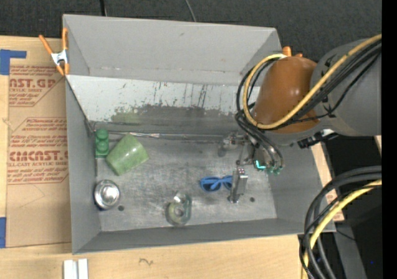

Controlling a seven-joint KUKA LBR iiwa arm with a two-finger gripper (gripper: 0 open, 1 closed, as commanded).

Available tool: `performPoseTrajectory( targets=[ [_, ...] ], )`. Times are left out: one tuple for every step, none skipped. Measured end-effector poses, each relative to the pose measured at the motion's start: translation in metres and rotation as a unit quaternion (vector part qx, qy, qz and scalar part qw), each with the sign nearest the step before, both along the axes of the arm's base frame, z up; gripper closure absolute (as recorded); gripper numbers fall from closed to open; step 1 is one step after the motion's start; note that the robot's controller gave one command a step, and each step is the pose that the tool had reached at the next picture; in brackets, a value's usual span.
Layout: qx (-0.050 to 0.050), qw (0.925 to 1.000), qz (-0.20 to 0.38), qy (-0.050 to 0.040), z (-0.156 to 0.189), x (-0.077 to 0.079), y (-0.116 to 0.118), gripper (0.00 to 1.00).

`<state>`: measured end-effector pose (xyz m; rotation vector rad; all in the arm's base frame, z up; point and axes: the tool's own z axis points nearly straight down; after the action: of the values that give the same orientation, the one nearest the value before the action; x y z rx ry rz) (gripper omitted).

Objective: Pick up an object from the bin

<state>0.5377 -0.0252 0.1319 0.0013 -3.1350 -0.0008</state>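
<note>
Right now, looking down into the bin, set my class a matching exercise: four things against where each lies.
Things:
1 green bottle
2 silver can
3 blue sunglasses
4 pale ring

Places in the view:
A just left of the gripper
B lower left corner
C lower edge, near the middle
D by the left wall, above the can

Pairs: 1-D, 2-B, 3-A, 4-C.

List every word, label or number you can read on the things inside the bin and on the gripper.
None can be read. The green bottle, silver can, blue sunglasses and greyish ring show no legible print. Neither do the gripper or the walls of the bin. Any marks on them are too small to tell.
</note>
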Motion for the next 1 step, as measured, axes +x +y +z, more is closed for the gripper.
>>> performPoseTrajectory(
  targets=[
    [0.0,0.9962,0.087,-0.0077,-0.0607,0.0074,-0.0046,0.0]
  ],
)
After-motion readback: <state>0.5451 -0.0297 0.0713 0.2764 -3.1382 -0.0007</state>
